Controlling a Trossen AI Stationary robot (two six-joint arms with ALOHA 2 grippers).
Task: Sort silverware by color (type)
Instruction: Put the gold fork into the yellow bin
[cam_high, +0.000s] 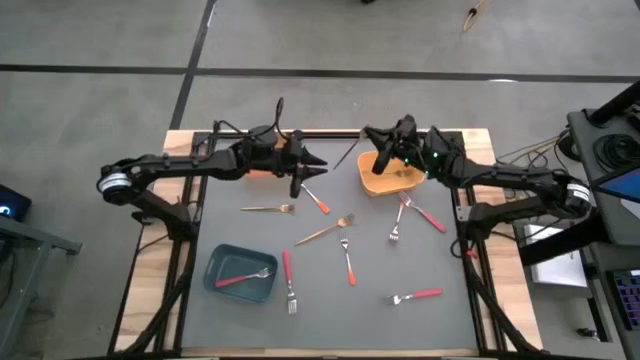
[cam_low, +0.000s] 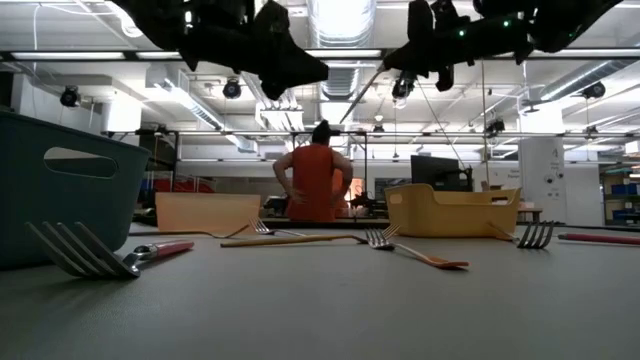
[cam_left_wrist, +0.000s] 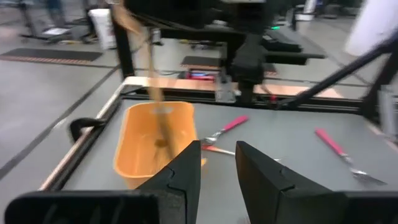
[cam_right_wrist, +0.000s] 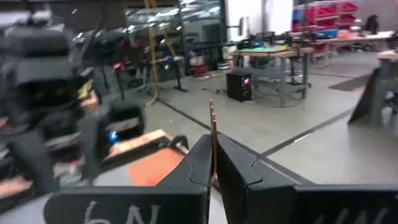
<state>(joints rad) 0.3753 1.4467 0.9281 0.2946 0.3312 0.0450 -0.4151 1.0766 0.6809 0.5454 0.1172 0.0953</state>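
right gripper (cam_high: 372, 137) is clamped on a gold fork (cam_high: 347, 155) above the far yellow-orange bin (cam_high: 390, 178); it might tip out; left gripper (cam_high: 318, 163) sits slightly apart, empty

The left arm is covering most of the orange bin (cam_high: 262, 163) at the table's far edge in the high view. A gold fork (cam_right_wrist: 212, 134) pinched in the right gripper (cam_right_wrist: 214, 163) is showing most of its length; the fingers are hiding the rest. In the left wrist view a blurred brownish streak (cam_left_wrist: 151, 74), possibly that same fork, is crossing above the yellow-orange bin (cam_left_wrist: 138, 155). The teal bin (cam_low: 60, 190) is running off the low view's edge.
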